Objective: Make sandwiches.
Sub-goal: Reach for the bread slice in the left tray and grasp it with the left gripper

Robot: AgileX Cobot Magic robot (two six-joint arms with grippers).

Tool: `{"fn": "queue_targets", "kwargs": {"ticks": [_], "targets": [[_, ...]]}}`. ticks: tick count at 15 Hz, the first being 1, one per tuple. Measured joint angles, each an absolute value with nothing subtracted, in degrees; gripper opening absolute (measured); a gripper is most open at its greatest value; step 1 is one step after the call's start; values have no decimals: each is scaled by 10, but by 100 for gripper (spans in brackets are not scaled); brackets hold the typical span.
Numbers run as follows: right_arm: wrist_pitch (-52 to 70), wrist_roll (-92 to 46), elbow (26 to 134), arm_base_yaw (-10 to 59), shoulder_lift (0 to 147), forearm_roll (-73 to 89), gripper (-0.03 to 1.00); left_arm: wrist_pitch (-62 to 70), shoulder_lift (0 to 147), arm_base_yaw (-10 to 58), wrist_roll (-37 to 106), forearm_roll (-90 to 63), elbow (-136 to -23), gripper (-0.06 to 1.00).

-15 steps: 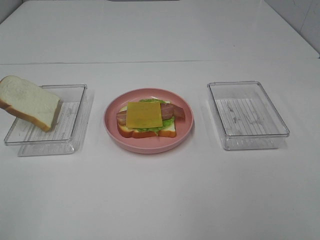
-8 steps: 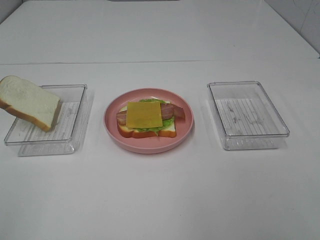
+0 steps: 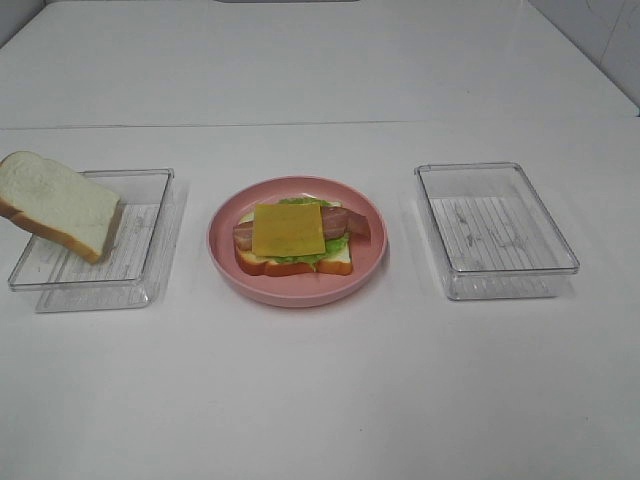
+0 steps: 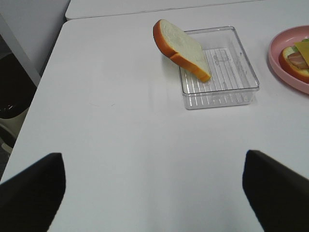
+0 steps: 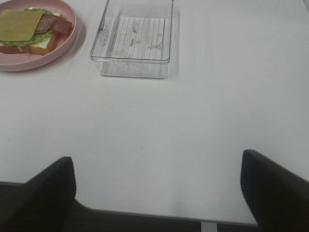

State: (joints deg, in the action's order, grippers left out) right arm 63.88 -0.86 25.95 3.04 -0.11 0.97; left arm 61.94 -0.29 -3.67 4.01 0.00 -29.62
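The plate (image 3: 297,285) is my landmark, sitting on the white surface (image 3: 320,400). On it lies the open sandwich (image 3: 294,238): a bread slice at the bottom, lettuce (image 3: 338,243) showing at the edges, bacon (image 3: 356,224) poking out on the right, and a cheese square (image 3: 288,229) on top. No second slice covers it.

Left of the plate is a clear tray (image 3: 140,255). The loose slice (image 3: 60,205) leans tilted on that tray's far-left rim, one end down inside the tray and the other raised past the rim (its crust shows orange-brown in my left wrist view). Right of the plate, a little apart from it, sits the other tray (image 3: 495,230), which holds only faint smears on its ribbed floor.

My left pincer (image 4: 154,193) hangs over bare surface, well to the left of the plate and short of the left tray; its two dark fingers (image 4: 34,193) stand wide apart with nothing between them. My right pincer (image 5: 159,193) is over the near edge of the surface, on the right of the plate and well clear of the right tray, its fingers (image 5: 277,191) likewise spread wide and holding nothing. Neither pincer touches any food or tray, and neither shows in the high view.
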Motion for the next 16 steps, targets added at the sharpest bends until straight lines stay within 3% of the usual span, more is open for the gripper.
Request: {"fn": "queue_targets", "kwargs": {"ticks": [5, 8, 16], "targets": [[639, -9, 260, 30, -1, 10, 89, 641, 77, -37, 37, 0, -319, 93], [639, -9, 260, 30, -1, 10, 89, 697, 253, -37, 34, 0, -405, 96], [638, -9, 260, 30, -1, 10, 89, 696, 645, -37, 73, -35, -637, 96]]}}
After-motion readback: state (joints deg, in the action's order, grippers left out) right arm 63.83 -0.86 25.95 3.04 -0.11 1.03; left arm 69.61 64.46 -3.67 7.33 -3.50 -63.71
